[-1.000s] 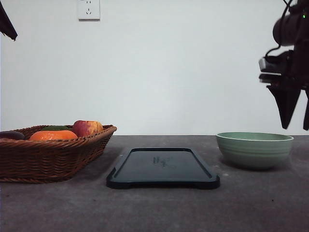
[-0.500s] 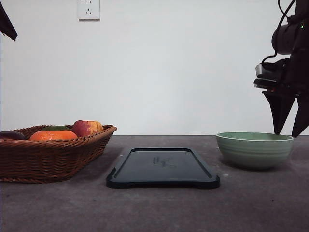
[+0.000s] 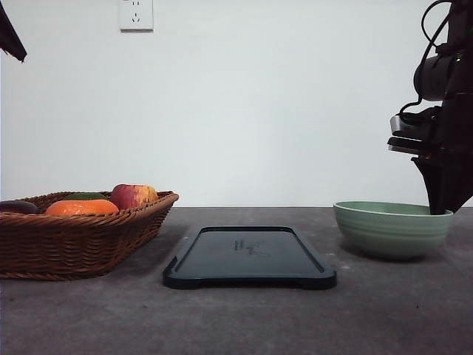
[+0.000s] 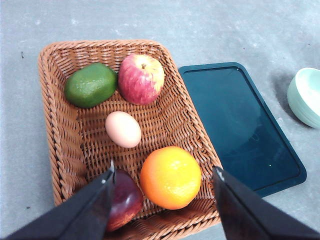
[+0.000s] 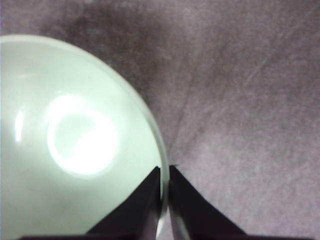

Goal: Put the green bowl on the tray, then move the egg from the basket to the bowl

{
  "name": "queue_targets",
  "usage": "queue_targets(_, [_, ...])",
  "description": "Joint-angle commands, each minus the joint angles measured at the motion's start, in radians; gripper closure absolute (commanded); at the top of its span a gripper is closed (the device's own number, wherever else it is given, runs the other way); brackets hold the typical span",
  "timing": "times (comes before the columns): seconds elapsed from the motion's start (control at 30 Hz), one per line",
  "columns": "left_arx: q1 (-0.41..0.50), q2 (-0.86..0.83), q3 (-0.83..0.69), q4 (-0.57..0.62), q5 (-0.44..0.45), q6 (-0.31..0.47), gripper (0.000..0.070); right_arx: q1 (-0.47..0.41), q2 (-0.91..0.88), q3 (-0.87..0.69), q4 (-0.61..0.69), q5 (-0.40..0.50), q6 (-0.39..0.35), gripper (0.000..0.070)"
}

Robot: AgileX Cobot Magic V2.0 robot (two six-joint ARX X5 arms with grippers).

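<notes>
Over on the right, the right gripper (image 5: 164,200) has its 2 fingers pinched on the rim of the green bowl (image 3: 392,228), which sits on the grey table (image 3: 236,318) beside the dark tray (image 3: 250,257), not on it. The left gripper (image 4: 162,200) hangs spread wide above the basket (image 4: 60,120), where the egg (image 4: 123,129) lies among an apple (image 4: 141,78), an orange (image 4: 170,177) and a green fruit (image 4: 90,85).

no text, label or number can be read anywhere.
</notes>
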Motion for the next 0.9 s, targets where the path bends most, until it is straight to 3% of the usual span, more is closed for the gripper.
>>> queue_targets(0.0, [-0.002, 0.006, 0.021, 0.011, 0.005, 0.000, 0.0309, 0.000, 0.018, 0.025, -0.005, -0.005, -0.008, 0.0695])
queue_targets(0.2, [-0.002, 0.007, 0.021, 0.011, 0.005, 0.000, 0.0309, 0.007, 0.018, 0.105, -0.137, -0.073, -0.008, 0.0695])
queue_targets(0.43, [-0.002, 0.007, 0.021, 0.017, 0.005, 0.000, 0.0309, 0.095, 0.018, 0.277, -0.268, -0.076, -0.011, 0.0695])
queue_targets(0.87, [-0.002, 0.012, 0.021, 0.018, 0.005, 0.000, 0.0309, 0.363, 0.061, 0.347, -0.080, -0.065, 0.106, 0.0695])
